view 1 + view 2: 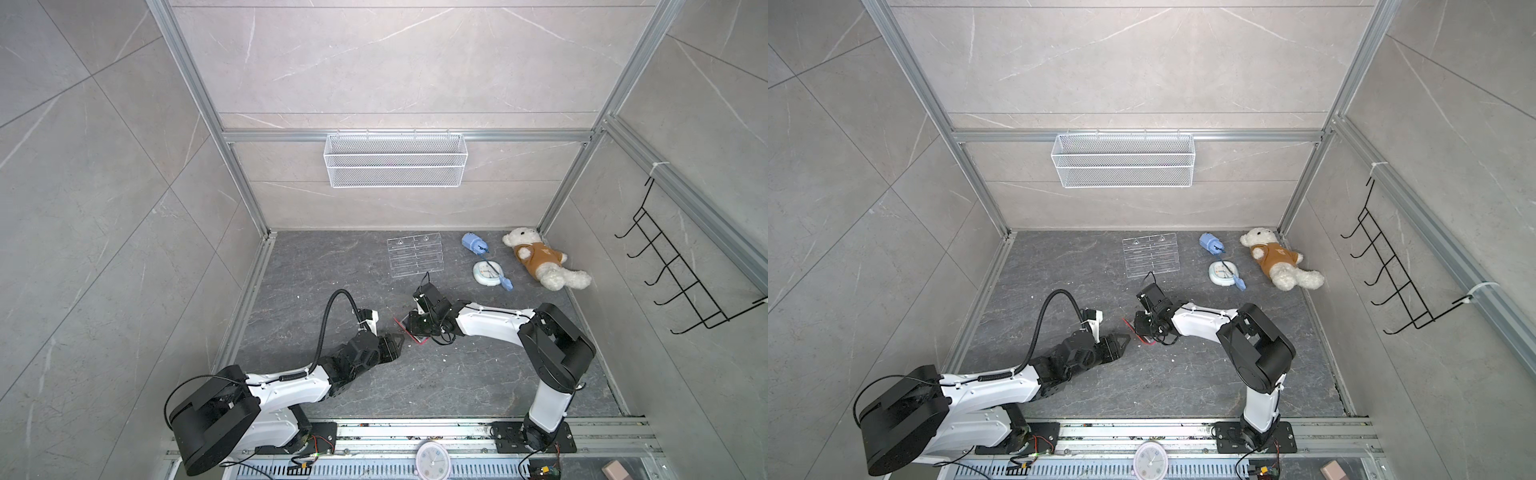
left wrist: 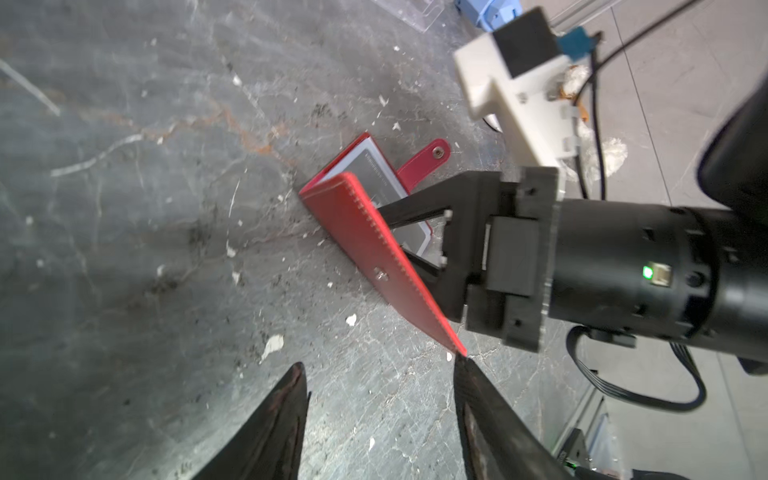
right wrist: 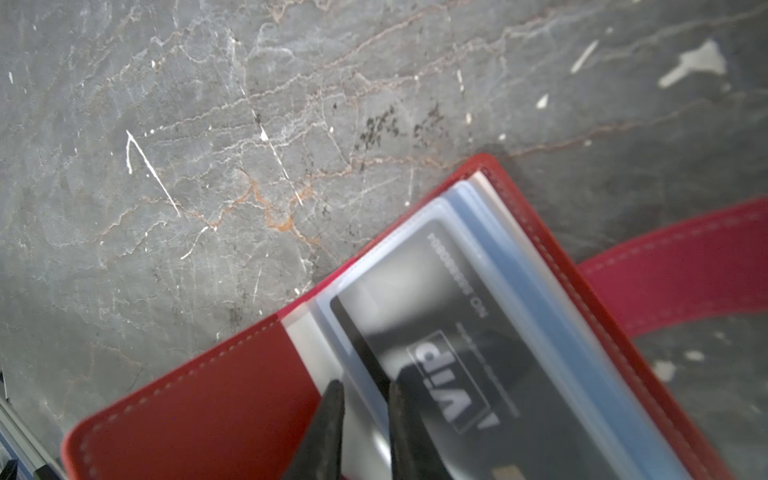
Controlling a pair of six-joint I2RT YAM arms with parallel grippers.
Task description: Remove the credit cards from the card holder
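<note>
Open on the dark grey stone floor between the arms lies the red leather-look card holder, one cover tilted up. Both wrist views show the black rectangular credit card in its clear sleeve, legibly marked "Vip" in white only in the right wrist view; its smaller print is blurred. There the right gripper stands over the sleeve's edge, jaws narrowly parted; whether they pinch it cannot be told. The left wrist view shows the left gripper spread wide and empty, one fingertip at the cover's corner. In both top views the arms hide most of the card holder.
</note>
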